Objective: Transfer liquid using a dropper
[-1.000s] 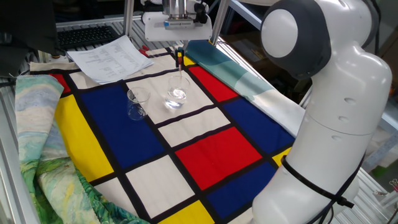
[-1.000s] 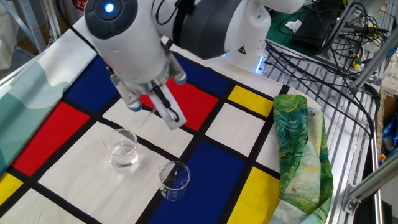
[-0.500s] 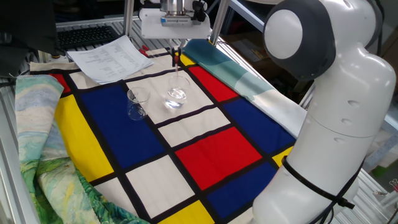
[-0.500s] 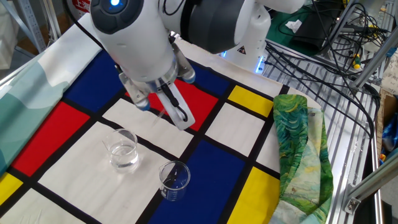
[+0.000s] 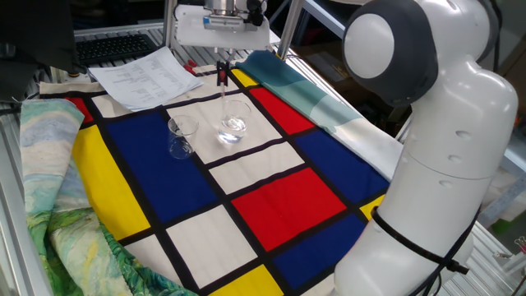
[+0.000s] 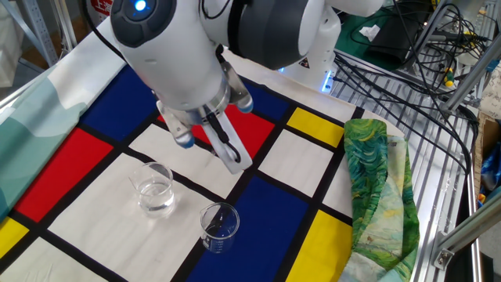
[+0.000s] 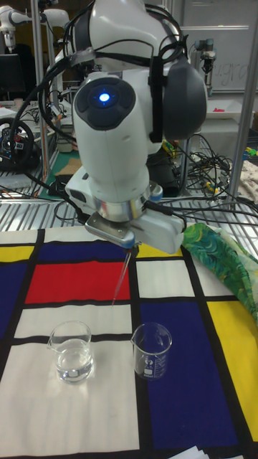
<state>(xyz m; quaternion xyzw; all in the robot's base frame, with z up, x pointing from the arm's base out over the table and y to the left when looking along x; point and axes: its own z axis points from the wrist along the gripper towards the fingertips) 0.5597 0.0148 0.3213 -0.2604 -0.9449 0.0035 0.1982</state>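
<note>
The hand point(image 5: 220, 72) is closed on the red bulb of the dropper point(image 7: 121, 277), holding it nearly upright with the clear tube hanging down at a slight slant. Over the last second the hand has risen and drifted: a second ago the tube's tip was already above the rim of the rounder glass point(image 7: 71, 351), and now it hangs free in the air above the cloth, clear of both vessels. In the tall fixed view the tip sits at about 1 o'clock from that glass and at about 11 o'clock from the small beaker point(image 7: 152, 350), between the two and above their rims. The liquid point(image 7: 72, 366) fills roughly half of the rounder glass; the beaker looks empty, though a few drops would be hard to see. I judge that the draw from the glass is done and the carry toward the beaker is under way; whether the tube holds any liquid cannot be told at this size. Both vessels stand upright, just beside each other, on the colour-block cloth point(image 5: 279, 197) that covers the bench.
</note>
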